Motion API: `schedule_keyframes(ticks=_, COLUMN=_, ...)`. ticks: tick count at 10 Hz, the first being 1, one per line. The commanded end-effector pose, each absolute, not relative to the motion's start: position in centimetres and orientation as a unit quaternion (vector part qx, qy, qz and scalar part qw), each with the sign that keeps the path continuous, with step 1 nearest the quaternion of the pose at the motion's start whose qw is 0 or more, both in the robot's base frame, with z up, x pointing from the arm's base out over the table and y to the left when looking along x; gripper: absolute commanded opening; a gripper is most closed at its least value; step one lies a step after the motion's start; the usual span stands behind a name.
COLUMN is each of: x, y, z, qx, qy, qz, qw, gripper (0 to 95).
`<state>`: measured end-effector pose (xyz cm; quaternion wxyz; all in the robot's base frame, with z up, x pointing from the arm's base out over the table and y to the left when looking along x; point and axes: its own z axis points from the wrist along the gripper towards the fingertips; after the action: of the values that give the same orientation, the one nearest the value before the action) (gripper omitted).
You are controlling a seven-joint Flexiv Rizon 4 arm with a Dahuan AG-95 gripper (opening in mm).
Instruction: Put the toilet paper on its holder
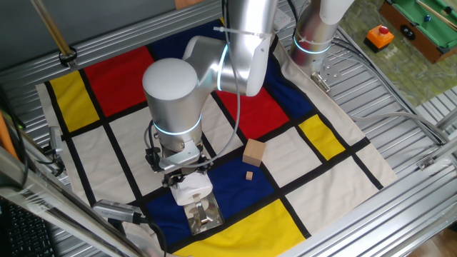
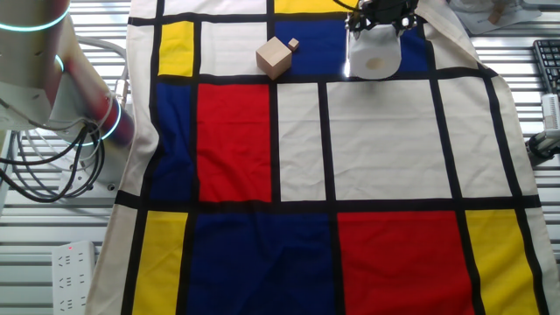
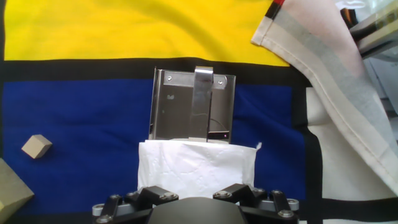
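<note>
Hand [image 3: 196,186] grips white, soft toilet paper [image 3: 196,168] touching chrome holder [image 3: 192,106].

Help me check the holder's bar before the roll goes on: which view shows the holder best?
The hand view: the holder fills the centre, plate and bar visible above the toilet paper. One fixed view shows it small, below the roll. In the other fixed view I can't make it out.

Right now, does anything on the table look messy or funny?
Yes, a little. The checkered cloth is folded back at one corner near the holder, showing its pale underside. The toilet paper has a small torn flap sticking out at its edge. The wooden block just sits off to the side.
</note>
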<state>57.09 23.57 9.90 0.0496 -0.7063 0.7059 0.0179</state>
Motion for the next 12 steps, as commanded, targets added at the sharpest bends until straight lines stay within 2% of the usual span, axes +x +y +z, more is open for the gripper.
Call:
schedule_keyframes(ticks=1, x=57.2, y=23.6, z=9.8, qx=-0.705, qy=0.707, qz=0.019, qw=0.051, gripper=0.0)
schedule_keyframes(ticks=8, x=57.1, y=23.7, z=9.9, qx=-0.704, qy=0.708, qz=0.021, qw=0.051, gripper=0.0)
schedule_keyframes(ticks=12, x=57.0, y=23.8, z=11.0, qx=-0.699, qy=0.713, qz=0.017, qw=0.041, gripper=0.0)
